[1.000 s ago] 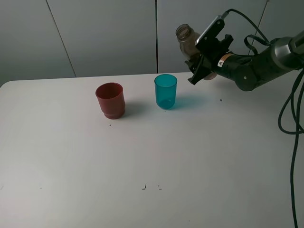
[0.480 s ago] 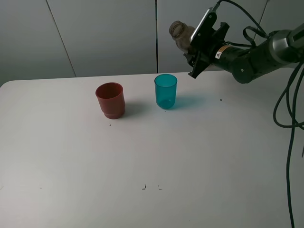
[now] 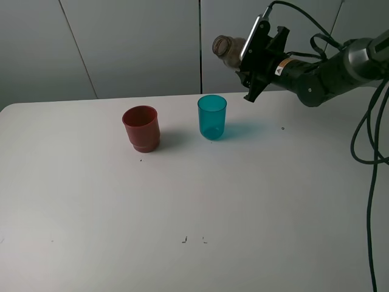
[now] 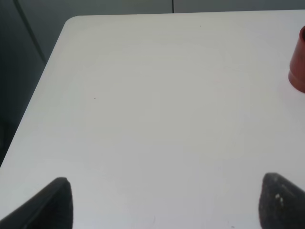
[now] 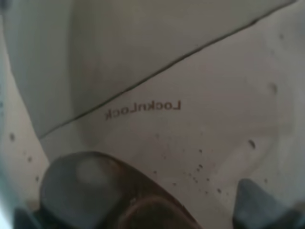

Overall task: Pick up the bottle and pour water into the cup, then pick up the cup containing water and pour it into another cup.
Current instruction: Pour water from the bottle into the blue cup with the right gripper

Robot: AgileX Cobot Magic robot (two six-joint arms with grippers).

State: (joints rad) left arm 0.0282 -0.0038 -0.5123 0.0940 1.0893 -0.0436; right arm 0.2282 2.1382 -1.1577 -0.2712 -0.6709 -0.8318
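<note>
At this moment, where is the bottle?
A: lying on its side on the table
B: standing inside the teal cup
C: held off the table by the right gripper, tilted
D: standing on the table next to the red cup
C: the right gripper clamps the bottle in the air, neck leaning left, up and to the right of the teal cup.

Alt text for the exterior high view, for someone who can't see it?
The right gripper holds the grey-brown bottle tipped in mid-air, its open mouth pointing picture-left, above and right of the upright teal cup. The red cup stands to its left on the white table.
</note>
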